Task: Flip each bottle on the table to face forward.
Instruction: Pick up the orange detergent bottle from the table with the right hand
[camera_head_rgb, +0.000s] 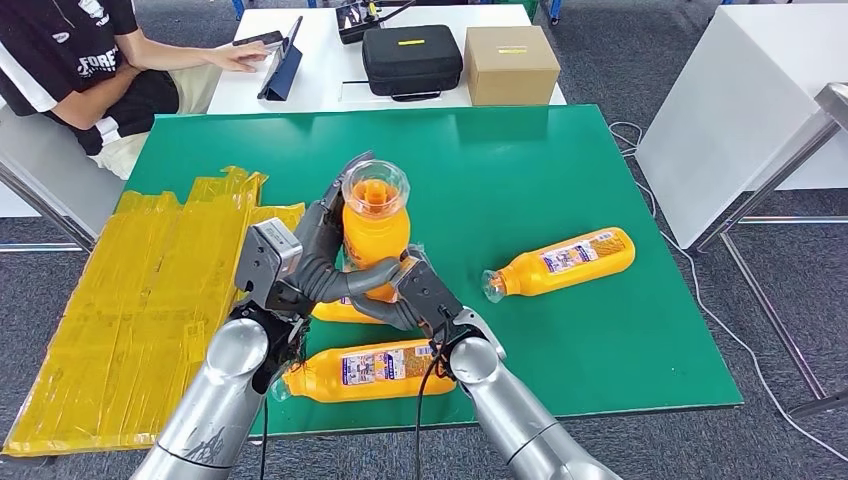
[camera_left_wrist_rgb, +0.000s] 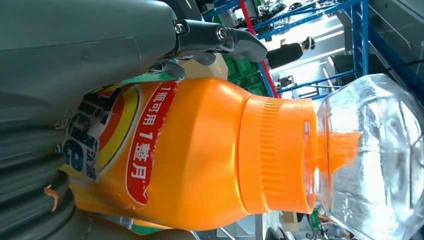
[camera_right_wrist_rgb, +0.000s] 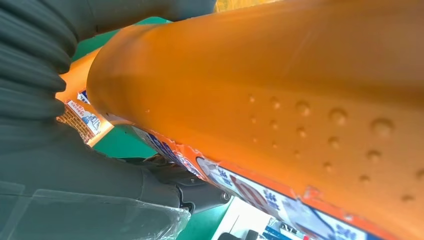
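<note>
So the right hand (camera_head_rgb: 420, 297), with the left hand open beside it, grips one upright orange plastic bottle (camera_head_rgb: 374, 235) above the green counter (camera_head_rgb: 520, 170). Mid-flip, I'd say. Next it probably needs turning label-forward, then setting down.

Both silver arms reach in from below, converging mid-desk. Left hand (camera_head_rgb: 322, 235) is open beside the upright bottle (camera_head_rgb: 374, 230), at its left. Right hand (camera_head_rgb: 420, 292) clasps its base.

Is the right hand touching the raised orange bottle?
Touching. In the head view the right hand wraps the lower body of the raised orange bottle, fingers pressed against it.
</note>
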